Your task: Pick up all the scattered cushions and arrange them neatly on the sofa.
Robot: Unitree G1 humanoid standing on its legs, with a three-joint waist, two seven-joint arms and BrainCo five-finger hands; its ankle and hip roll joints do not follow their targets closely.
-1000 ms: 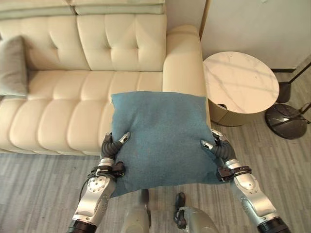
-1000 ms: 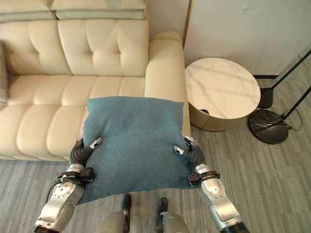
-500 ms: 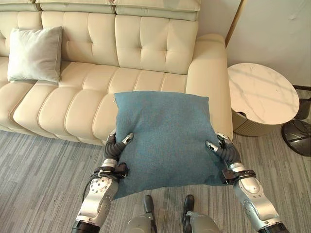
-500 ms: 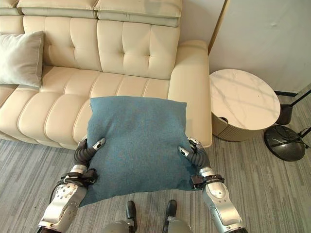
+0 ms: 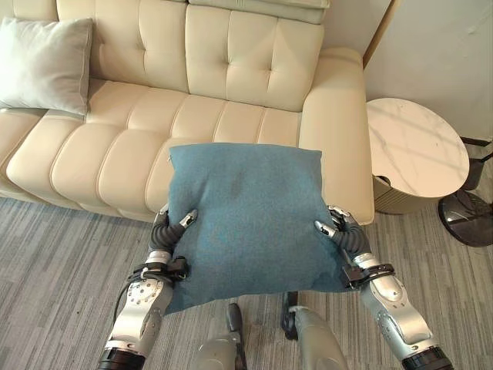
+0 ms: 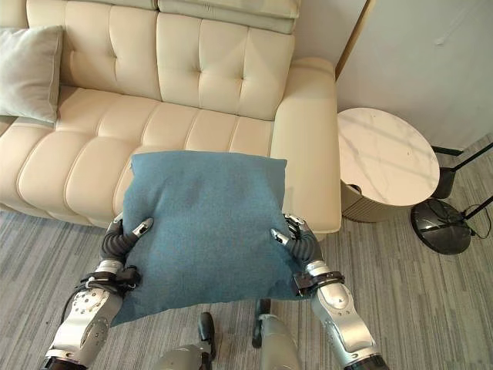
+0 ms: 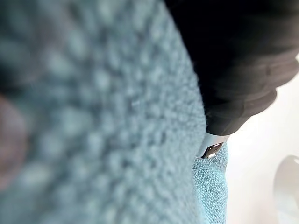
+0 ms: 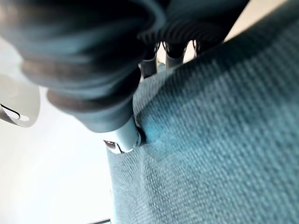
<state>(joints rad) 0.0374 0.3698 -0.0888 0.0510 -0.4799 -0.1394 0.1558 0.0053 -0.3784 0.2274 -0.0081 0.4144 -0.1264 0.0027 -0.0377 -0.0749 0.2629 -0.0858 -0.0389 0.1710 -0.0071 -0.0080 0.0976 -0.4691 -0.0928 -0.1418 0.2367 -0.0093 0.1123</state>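
We hold the blue cushion (image 5: 246, 216) in the air between our two hands, in front of the sofa (image 5: 192, 108) and above its front edge. The left hand (image 5: 168, 231) grips the cushion's left side, thumb on top and fingers curled under. The right hand (image 5: 343, 235) grips the right side the same way. A grey cushion (image 5: 42, 65) leans against the sofa back at the left. A round table (image 5: 416, 146) stands beside the sofa arm.
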